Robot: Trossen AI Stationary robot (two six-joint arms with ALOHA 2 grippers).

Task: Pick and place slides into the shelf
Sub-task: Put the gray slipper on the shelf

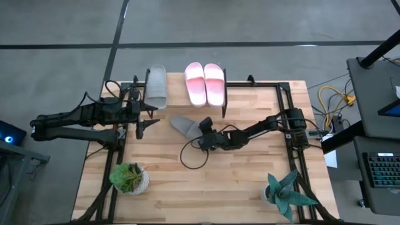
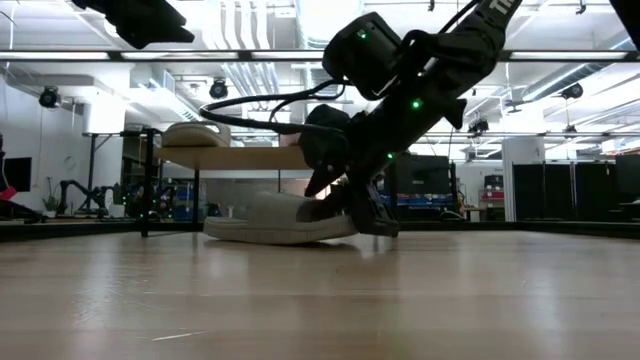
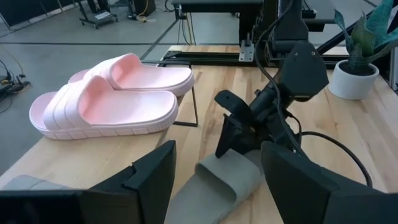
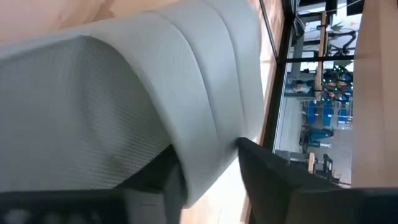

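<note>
Grey slide sandal [image 1: 183, 125], matte foam, ribbed wide strap, flat mid-table: my right gripper [image 1: 204, 127] slants down, fingers [image 4: 273, 180] straddling that strap, pinch not yet certain.

Matt, seemingly foam grey slide [image 3: 217, 183] on smooth light-wood table [image 3: 348, 130].
</note>
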